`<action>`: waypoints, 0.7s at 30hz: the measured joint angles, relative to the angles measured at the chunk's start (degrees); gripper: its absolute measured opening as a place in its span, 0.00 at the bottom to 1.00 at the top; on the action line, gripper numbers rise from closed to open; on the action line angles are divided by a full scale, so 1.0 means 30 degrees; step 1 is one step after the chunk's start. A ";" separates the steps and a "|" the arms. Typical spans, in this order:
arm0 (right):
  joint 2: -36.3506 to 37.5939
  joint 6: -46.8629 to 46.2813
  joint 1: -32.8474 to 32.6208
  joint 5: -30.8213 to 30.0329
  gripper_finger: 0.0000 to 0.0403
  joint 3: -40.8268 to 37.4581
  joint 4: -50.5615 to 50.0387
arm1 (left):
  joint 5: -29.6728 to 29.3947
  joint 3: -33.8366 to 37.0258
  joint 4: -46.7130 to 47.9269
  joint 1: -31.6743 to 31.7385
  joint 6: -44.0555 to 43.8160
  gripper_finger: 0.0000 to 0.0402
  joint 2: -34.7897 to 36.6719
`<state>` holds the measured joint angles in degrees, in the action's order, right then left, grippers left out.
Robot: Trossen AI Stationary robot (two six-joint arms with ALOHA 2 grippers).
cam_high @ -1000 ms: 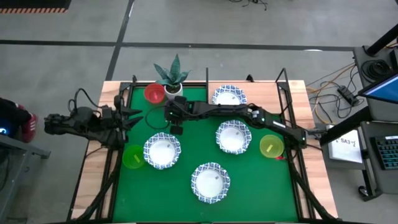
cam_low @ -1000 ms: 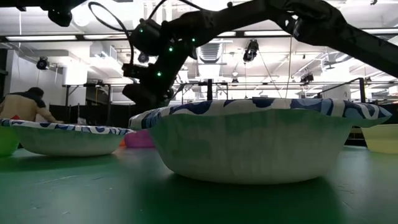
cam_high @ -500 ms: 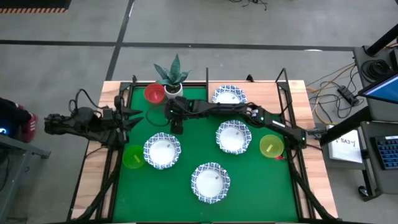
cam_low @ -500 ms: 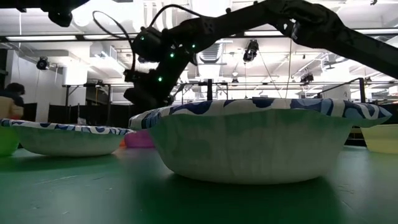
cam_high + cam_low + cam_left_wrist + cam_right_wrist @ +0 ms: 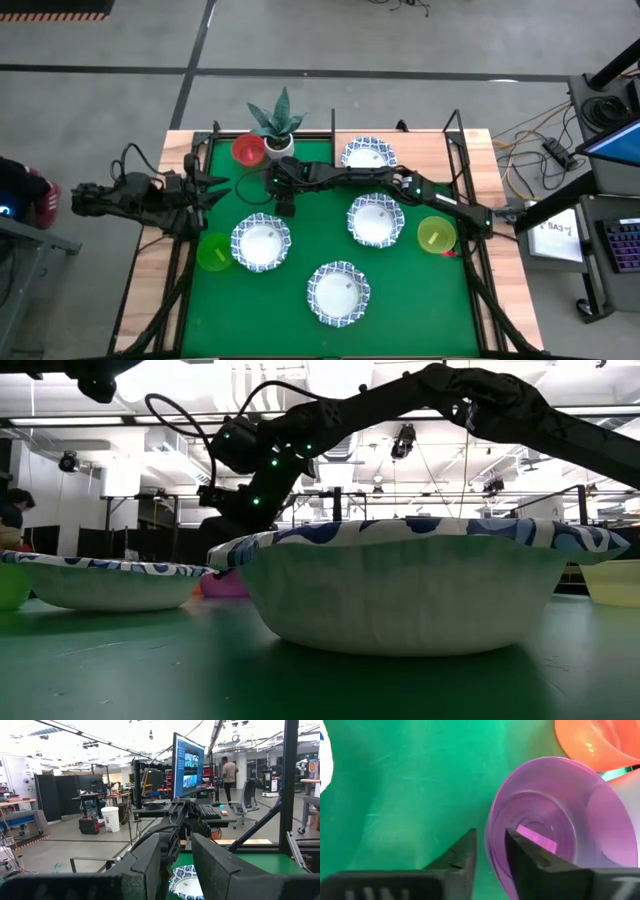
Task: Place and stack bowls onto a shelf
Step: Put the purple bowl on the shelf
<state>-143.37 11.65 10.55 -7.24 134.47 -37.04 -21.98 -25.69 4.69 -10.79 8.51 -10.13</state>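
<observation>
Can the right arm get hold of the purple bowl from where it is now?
Probably yes. The right gripper is already over the purple bowl, with one finger inside the rim and the other outside on the green mat. The red bowl stands close beside it but does not block the fingers.

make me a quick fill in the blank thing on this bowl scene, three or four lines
1. The right tool has one finger inside and one outside the rim of the ______ bowl.
2. The number of blue-rimmed white bowls on the green mat is ______.
3. The red bowl sits beside the potted ______.
4. The left tool waits over the mat's ______ edge in the high view.

Missing words: purple; three; plant; left
</observation>
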 joint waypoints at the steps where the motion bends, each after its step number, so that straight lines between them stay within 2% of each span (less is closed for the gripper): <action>1: 0.0000 0.0111 0.0000 0.0051 0.16 0.0000 -0.0009 | 0.0000 0.0000 0.0003 0.0000 0.0000 0.24 0.0000; 3: 0.0000 0.0290 0.0000 0.0153 0.08 0.0000 -0.0022 | 0.0000 0.0000 0.0007 0.0000 0.0000 0.24 0.0000; 5: 0.0020 0.0393 0.0000 0.0449 0.04 0.0000 0.0004 | 0.0000 0.0000 0.0007 0.0000 0.0000 0.24 0.0000; 13: 0.0287 0.0836 -0.0147 0.0413 0.02 0.0124 -0.0147 | 0.0000 0.0000 0.0007 0.0000 0.0000 0.24 0.0000; 21: 0.2684 0.1200 -0.1174 0.0244 0.02 0.0146 -0.1102 | 0.0000 0.0000 0.0007 0.0000 0.0007 0.24 0.0000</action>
<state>-135.32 15.25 7.02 -6.51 134.91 -40.34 -21.98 -25.69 4.71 -10.79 8.53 -10.13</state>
